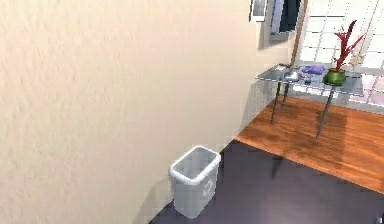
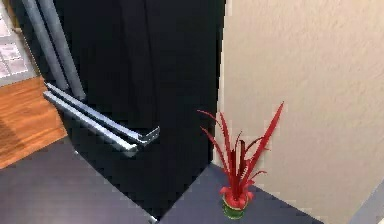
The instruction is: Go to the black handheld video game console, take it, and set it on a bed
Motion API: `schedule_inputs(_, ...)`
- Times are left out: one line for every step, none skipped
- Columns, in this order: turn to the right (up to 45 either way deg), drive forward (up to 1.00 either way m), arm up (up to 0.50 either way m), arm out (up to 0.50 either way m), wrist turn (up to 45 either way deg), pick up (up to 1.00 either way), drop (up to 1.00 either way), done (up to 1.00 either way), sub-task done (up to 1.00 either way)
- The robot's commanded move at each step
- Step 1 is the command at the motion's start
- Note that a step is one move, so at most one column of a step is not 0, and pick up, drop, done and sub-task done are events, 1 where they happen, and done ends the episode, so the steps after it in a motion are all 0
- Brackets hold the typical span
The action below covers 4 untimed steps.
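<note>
Forward view, from the left: what is there?
– A long cream wall (image 1: 100,90), then a white wastebasket (image 1: 195,178) at its foot on dark grey floor (image 1: 270,195). Farther back the floor turns to wood planks (image 1: 300,128). A dark panel in a grey frame (image 1: 283,20) hangs high on the far wall. Below it stands a glass tabletop (image 1: 272,76) on thin legs. On it lie a pale shape (image 1: 290,71) and a purplish shape (image 1: 313,70). Right of them is a red-leaved plant (image 1: 341,50) in a green pot, with a bright window (image 1: 322,35) behind it.
– And the black console?
– I cannot tell where it is; the shapes on the tabletop are too small to name.
– Arm side view, same order?
– Wooden boards (image 2: 22,125) at the left, then a black refrigerator (image 2: 150,70) with silver handles (image 2: 100,120). A pale wall (image 2: 310,70) comes just beside it, and a spiky red plant (image 2: 240,160) in a green pot stands at that wall's foot.
– And the tool?
– Its state I cannot tell.
</note>
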Motion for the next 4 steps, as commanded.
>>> schedule_inputs(39.0, 0.00, 0.00, 0.00, 0.0, 0.00, 0.00, 0.00, 0.00)
schedule_inputs(0.0, 1.00, 0.00, 0.00, 0.0, 0.00, 0.00, 0.00, 0.00)
schedule_inputs(0.0, 0.80, 0.00, 0.00, 0.0, 0.00, 0.00, 0.00, 0.00)
schedule_inputs(33.0, 0.00, 0.00, 0.00, 0.0, 0.00, 0.00, 0.00, 0.00)
